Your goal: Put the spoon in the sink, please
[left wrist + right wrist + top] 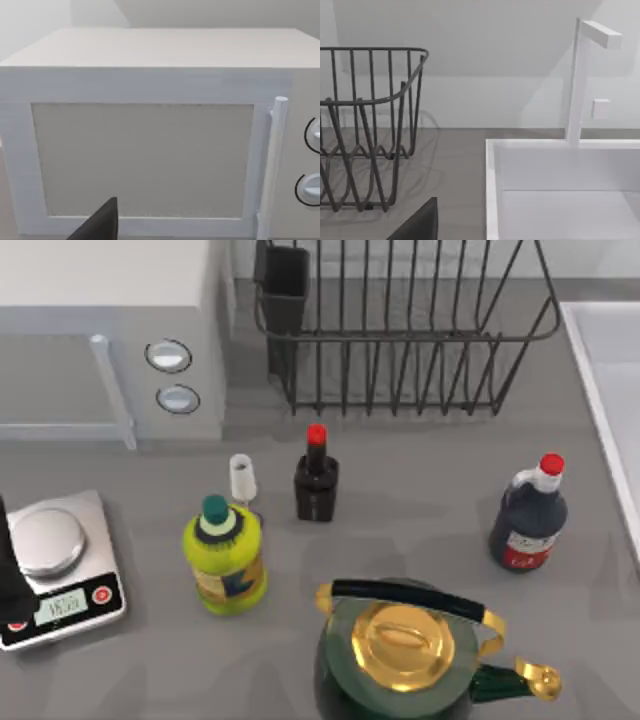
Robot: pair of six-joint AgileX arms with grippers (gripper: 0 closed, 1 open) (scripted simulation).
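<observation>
In the top view, one small white piece (242, 478), probably the spoon, lay on the bench (420, 470) just beside one yellow bottle (225, 555), well apart from the one sink (592, 380) at the right edge. It looked light, stiff and slippery, so I would take it at the handle.

In the left wrist view, the left gripper (97, 225) faced one microwave (145, 155).

In the right wrist view, the right gripper (417, 225) faced the sink. For both, I cannot tell whether they were apart or together.

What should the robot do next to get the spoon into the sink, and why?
Probably move the left hand toward the white spoon behind the yellow bottle; it lies on the table's left half, far from the sink.
</observation>
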